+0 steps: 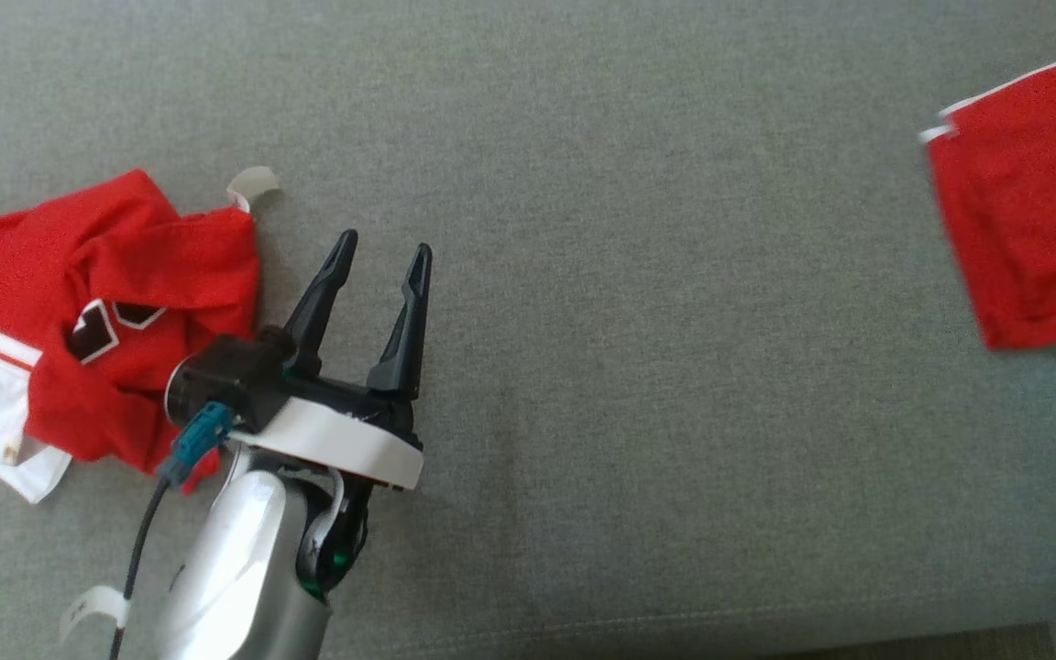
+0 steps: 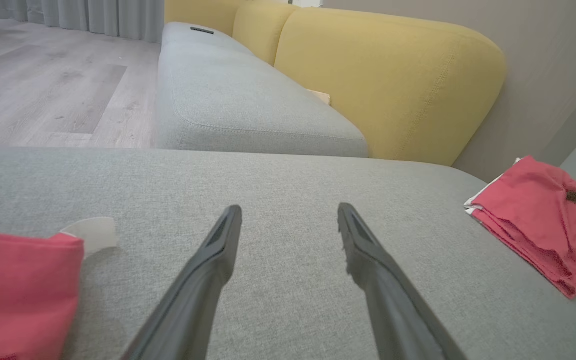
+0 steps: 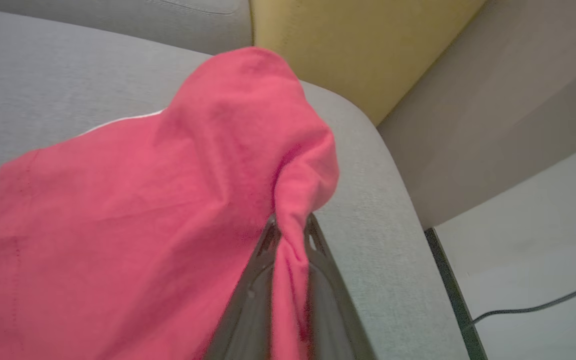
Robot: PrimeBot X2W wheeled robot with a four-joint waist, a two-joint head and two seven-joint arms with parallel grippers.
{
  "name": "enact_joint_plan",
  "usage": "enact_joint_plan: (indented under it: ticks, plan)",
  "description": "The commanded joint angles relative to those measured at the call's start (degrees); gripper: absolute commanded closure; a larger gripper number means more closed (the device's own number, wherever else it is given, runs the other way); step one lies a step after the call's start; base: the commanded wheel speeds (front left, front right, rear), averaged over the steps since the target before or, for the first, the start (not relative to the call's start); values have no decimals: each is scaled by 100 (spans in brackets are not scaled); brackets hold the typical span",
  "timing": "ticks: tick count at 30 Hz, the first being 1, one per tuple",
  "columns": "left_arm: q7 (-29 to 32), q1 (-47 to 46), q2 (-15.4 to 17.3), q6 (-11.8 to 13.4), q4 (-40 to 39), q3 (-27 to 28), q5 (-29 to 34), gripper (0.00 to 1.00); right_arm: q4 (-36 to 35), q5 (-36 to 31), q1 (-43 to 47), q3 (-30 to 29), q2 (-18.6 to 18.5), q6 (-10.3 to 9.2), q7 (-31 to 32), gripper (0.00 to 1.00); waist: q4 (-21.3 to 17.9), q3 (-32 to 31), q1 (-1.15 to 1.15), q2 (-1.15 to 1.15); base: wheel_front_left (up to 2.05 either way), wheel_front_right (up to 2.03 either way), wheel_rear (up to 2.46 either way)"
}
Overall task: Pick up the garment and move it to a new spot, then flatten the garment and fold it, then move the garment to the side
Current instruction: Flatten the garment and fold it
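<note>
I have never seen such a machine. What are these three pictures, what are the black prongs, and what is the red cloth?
This is a two-armed robot working over a grey sofa seat. One picture looks down from its head; the other two look along each wrist. The black prongs are its fingers. The left gripper is open and empty. Beside it lies a crumpled red and white jersey. The right gripper is shut on a fold of the red garment, which is folded at the seat's far right.
</note>
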Motion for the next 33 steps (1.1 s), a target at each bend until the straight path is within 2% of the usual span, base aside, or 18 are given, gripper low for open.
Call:
enact_joint_plan:
  ticks: [1,9,10,11,17,23,28,33]
  plan:
    - [-70,-182,44,-23,-203,231,61,0,-56,-112,-116,-157,-233,-5,-65,100,1,99,-1,0,0,0,0]
    - [-70,-220,44,-69,-152,265,114,0,239,-650,-247,-944,-80,-5,-249,100,-36,149,-1,0,0,0,0]
    - [-70,-221,44,-74,-141,270,115,0,258,-726,-248,-1009,-37,-5,-272,27,-41,126,-1,0,0,0,0]
    - [-70,-219,44,-78,-129,276,116,0,270,-784,-248,-1082,15,-5,-297,0,-47,102,-1,0,0,0,0]
    - [-70,-121,44,-92,-80,340,81,0,123,-1114,-190,-1421,318,-5,-613,0,-55,-239,-1,0,0,0,0]
    - [-70,147,44,-59,-77,414,-16,0,-303,-1016,13,-1397,988,-5,-991,0,-7,-906,-1,0,0,0,0]
    - [-70,407,44,11,-192,596,-92,0,-1099,-481,436,-940,1693,-5,-1298,0,28,-1342,-1,0,0,0,0]
    - [-70,629,44,47,-297,766,-127,0,-2177,10,1255,-638,2154,-5,-1492,0,113,-1601,-1,0,0,0,0]
